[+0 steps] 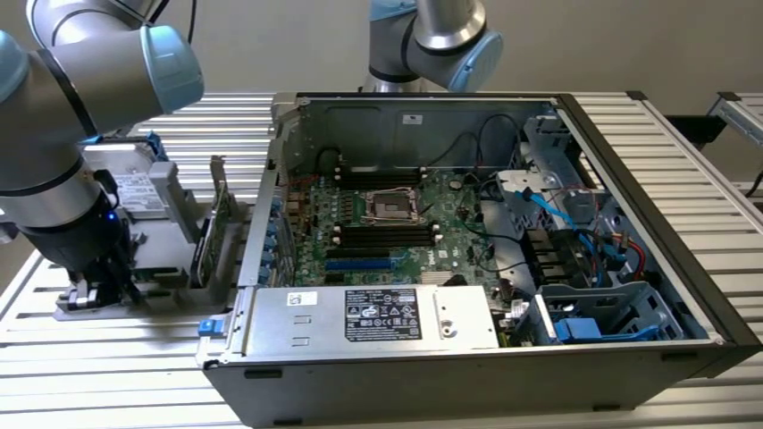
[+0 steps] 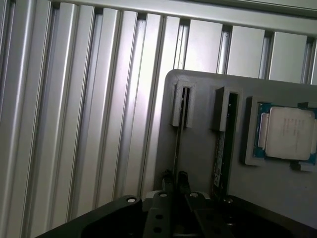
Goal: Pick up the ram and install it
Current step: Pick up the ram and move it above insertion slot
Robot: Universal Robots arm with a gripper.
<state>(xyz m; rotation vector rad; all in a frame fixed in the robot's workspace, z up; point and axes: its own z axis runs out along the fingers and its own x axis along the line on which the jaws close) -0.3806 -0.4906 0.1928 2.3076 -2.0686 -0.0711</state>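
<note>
Exterior view, lower part of the exterior view's left: a grey robot arm (image 1: 60, 134) reaching straight down, with the gripper (image 1: 102, 288) low over a grey holder tray (image 1: 167, 268) on the slatted metal table (image 1: 716, 268). Just beside that tray, toward the middle, a green expansion card (image 1: 218, 234) standing on its edge. In the middle of the picture, an open computer case (image 1: 394, 125) lying on its side, well apart from the gripper. Inside it, a green motherboard (image 1: 444, 192) with a square processor socket (image 1: 389, 206) and rows of long black memory slots (image 1: 381, 237) just below the socket in the picture. Along the near edge of the case, a silver power supply (image 1: 370, 313) with a black label. At the top middle, part of a second arm (image 1: 430, 36).

Wrist view: the grey holder tray (image 2: 198, 148) up close. In one upright slot, the ram (image 2: 178, 139), seen edge-on as a thin dark line, sitting in the tray and not yet lifted out. Clenched on it, the gripper (image 2: 176, 177), with two dark fingers (image 2: 168, 179) pressed close, one on each side of the stick. In the next slot, just beside, a second memory stick (image 2: 224, 148) with a small white label. Past that, a square silver processor chip (image 2: 290, 134) lying flat in its own pocket. Around the tray, silver table slats.
</note>
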